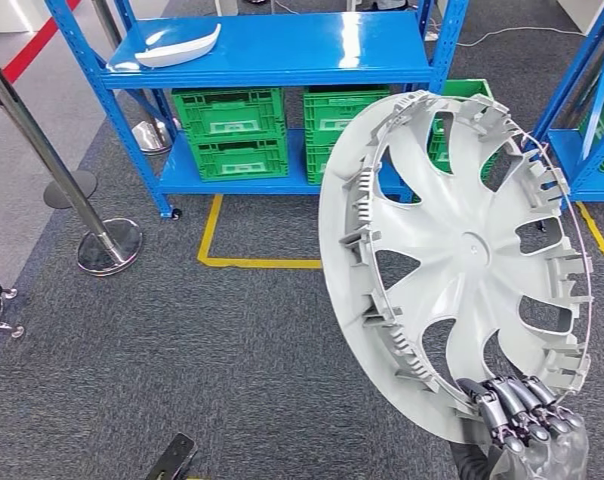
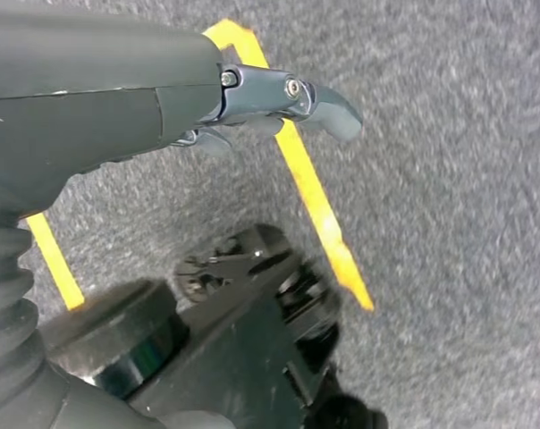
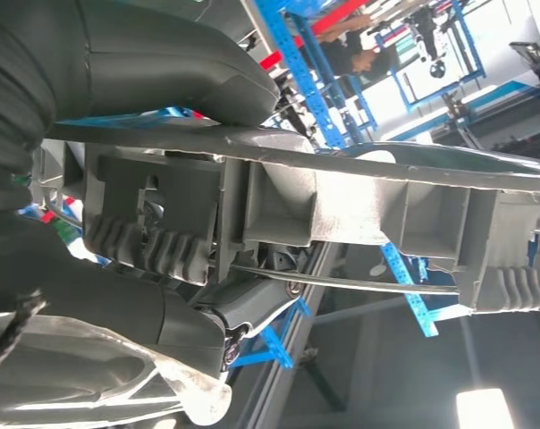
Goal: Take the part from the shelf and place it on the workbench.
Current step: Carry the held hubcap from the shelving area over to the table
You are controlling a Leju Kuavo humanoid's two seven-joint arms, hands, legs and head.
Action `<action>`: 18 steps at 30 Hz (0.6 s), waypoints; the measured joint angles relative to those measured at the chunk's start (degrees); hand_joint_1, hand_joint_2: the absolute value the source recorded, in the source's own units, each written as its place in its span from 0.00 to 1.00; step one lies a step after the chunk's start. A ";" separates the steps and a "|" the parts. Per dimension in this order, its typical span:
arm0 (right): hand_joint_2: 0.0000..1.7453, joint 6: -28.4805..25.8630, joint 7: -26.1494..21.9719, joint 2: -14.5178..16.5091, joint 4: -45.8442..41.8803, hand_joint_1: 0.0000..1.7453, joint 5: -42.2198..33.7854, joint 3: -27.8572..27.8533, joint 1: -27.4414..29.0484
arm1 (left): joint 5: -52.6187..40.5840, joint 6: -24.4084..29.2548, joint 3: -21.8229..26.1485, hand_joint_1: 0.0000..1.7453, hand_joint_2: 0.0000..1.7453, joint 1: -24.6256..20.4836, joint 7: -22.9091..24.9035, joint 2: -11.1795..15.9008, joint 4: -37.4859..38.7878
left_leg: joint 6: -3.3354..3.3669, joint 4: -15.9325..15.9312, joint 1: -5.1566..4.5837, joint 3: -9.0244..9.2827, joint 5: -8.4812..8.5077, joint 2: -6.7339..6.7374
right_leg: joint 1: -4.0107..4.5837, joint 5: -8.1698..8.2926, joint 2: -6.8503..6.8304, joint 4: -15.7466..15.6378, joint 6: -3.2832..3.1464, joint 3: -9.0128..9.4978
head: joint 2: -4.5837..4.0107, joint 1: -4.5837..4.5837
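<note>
Hubcap (image 1: 465, 250) stands upright above the right hand (image 1: 529, 425), whose fingers clamp its lower rim. Left hand (image 2: 186, 98) hangs over grey carpet (image 2: 456, 179), fingers apart, holding nothing.

Grey wheel cover (image 1: 465, 250) held upright

Blue shelving (image 1: 276, 50) on grey carpet (image 1: 171, 360)

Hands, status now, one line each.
Left hand: holds nothing, fingers extended over the carpet.
Right hand: grips the grey wheel cover by its lower rim.
</note>
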 joint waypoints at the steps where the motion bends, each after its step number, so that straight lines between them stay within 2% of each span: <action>1: 1.00 0.00 0.38 -0.37 0.00 1.00 0.09 0.24 -0.22 | -0.02 0.00 -0.01 0.00 1.00 0.00 0.01 -0.04 0.00 | 0.21 1.10 -0.02 -0.04 -0.21 -0.06 | 0.16 0.33 0.36 0.03 -0.02 -0.43 | 0.00 0.00; 2: 1.00 0.00 0.64 -0.68 0.00 1.00 0.14 0.43 -0.41 | -0.03 0.01 -0.01 0.00 1.00 -0.02 0.01 -0.07 0.00 | 0.56 -0.21 -0.10 1.06 0.72 -0.22 | 0.30 0.68 0.78 0.04 0.00 -0.82 | 0.00 0.02; 3: 1.00 0.00 0.79 -0.92 0.00 1.00 0.15 0.59 -0.58 | -0.04 0.01 -0.02 0.00 1.00 -0.05 0.01 -0.08 0.00 | 1.05 -3.69 -0.27 3.19 2.46 -0.56 | 0.41 1.03 1.21 0.04 0.04 -1.17 | 0.00 0.02; 5: 1.00 0.00 0.92 -1.28 -0.01 1.00 0.18 0.80 -0.91 | -0.04 0.04 -0.02 0.00 1.00 -0.17 0.01 0.02 0.00 | 2.23 -12.40 -0.78 7.98 5.49 -2.26 | 0.41 1.78 1.97 0.03 0.30 -1.73 | 0.00 0.08; 6: 1.00 0.00 0.94 -1.44 -0.01 1.00 0.20 0.85 -1.07 | -0.04 0.05 -0.02 0.00 1.00 -0.24 0.00 0.08 0.00 | 2.60 -15.22 -1.04 9.40 6.27 -2.98 | 0.29 2.17 2.26 0.03 0.56 -2.01 | 0.00 0.03; 7: 1.00 0.00 0.94 -1.56 -0.01 1.00 0.22 0.89 -1.19 | -0.02 0.06 -0.02 0.00 1.00 -0.29 -0.01 0.13 0.00 | 2.83 -16.52 -1.26 9.93 6.51 -3.46 | 0.11 2.56 2.52 0.01 0.88 -2.25 | 0.00 -0.01; 9: 1.00 0.00 0.95 -1.74 -0.02 1.00 0.23 0.97 -1.32 | 0.04 0.07 -0.02 0.00 1.00 -0.31 -0.01 0.13 -0.01 | 2.97 -17.04 -1.41 9.69 7.34 -2.99 | -0.11 3.32 2.96 -0.16 1.55 -2.64 | 0.00 -0.11; 10: 1.00 0.00 0.96 -1.89 -0.02 1.00 0.23 1.01 -1.33 | 0.07 0.07 -0.02 0.00 1.00 -0.35 -0.01 0.10 -0.02 | 3.05 -17.43 -1.31 9.46 8.02 -2.53 | -0.12 3.08 2.77 -0.03 1.73 -2.96 | 0.00 -0.09; 11: 1.00 0.00 0.96 -2.04 -0.02 1.00 0.24 1.03 -1.38 | 0.10 0.07 -0.02 0.00 1.00 -0.43 -0.01 0.08 -0.04 | 3.20 -17.83 -1.16 9.09 8.77 -2.06 | -0.09 1.92 2.31 0.77 1.90 -3.58 | 0.00 0.01; 12: 1.00 0.00 0.95 -2.20 -0.02 1.00 0.25 1.05 -1.50 | 0.13 0.08 -0.02 0.00 1.00 -0.50 -0.01 0.04 -0.05 | 3.32 -18.15 -0.96 8.56 9.49 -1.56 | -0.07 -0.20 1.68 2.66 2.06 -4.46 | 0.00 0.13; 14: 1.00 0.00 0.90 -2.42 -0.02 1.00 0.26 1.08 -1.74 | 0.19 0.09 -0.02 0.00 1.00 -0.47 -0.01 -0.01 -0.07 | 3.47 -18.01 -0.92 7.18 10.48 -0.54 | -0.27 -5.66 0.57 9.36 2.65 -6.50 | 0.00 0.28; 15: 1.00 0.00 0.87 -2.48 -0.02 1.00 0.27 1.09 -1.81 | 0.23 0.09 -0.03 0.00 1.00 -0.40 -0.01 -0.07 -0.07 | 3.40 -17.86 -0.89 6.40 10.93 0.04 | -0.44 -7.28 0.33 12.78 3.04 -7.08 | 0.00 0.28; 16: 1.00 0.00 0.84 -2.55 -0.02 1.00 0.27 1.11 -1.84 | 0.26 0.09 -0.03 0.00 1.00 -0.35 -0.01 -0.13 -0.07 | 3.24 -17.69 -0.82 5.59 11.39 0.62 | -0.63 -7.61 0.15 14.99 3.42 -7.07 | 0.00 0.26; 17: 1.00 0.00 0.82 -2.60 -0.02 1.00 0.27 1.12 -1.86 | 0.29 0.09 -0.04 0.00 1.00 -0.34 -0.01 -0.20 -0.07 | 3.03 -17.45 -0.71 4.75 11.80 1.16 | -0.82 -6.71 -0.01 15.35 3.78 -6.22 | 0.00 0.27; 18: 1.00 0.00 0.80 -2.62 -0.02 1.00 0.27 1.13 -1.87 | 0.33 0.09 -0.04 0.00 1.00 -0.36 -0.01 -0.27 -0.08 | 2.74 -17.08 -0.55 3.88 12.16 1.66 | -1.04 -5.12 -0.29 13.80 4.15 -4.43 | 0.00 0.26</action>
